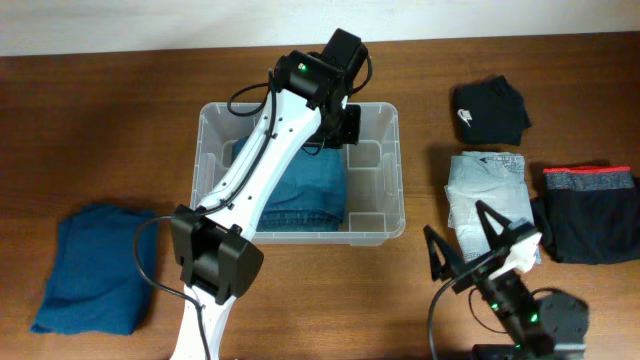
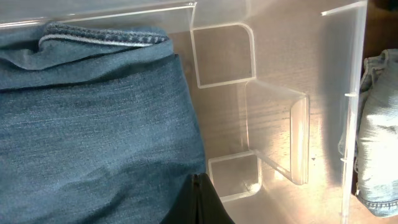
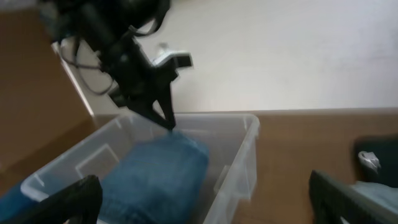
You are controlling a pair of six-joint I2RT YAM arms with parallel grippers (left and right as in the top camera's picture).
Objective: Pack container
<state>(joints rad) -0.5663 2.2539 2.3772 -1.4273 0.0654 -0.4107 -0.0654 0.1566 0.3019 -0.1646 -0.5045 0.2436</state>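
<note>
The clear plastic container (image 1: pixel 395 172) stands mid-table with a folded pair of blue jeans (image 1: pixel 305 190) in its left half. My left gripper (image 1: pixel 335 135) is above it at the far end of the jeans. In the left wrist view its tips (image 2: pixel 198 178) are pressed together, shut, at the right edge of the jeans (image 2: pixel 93 124), with nothing seen between them. The right wrist view shows the same gripper (image 3: pixel 166 119) poised over the jeans (image 3: pixel 161 174). My right gripper (image 1: pixel 465 245) hovers open near the front right, empty, facing the container (image 3: pixel 245 155).
A folded blue garment (image 1: pixel 90 265) lies at the table's left. To the right of the container lie a black garment (image 1: pixel 490 110), folded light denim (image 1: pixel 488 195) and a black garment with a red band (image 1: pixel 590 210). The container's right half shows bare floor (image 2: pixel 280 62).
</note>
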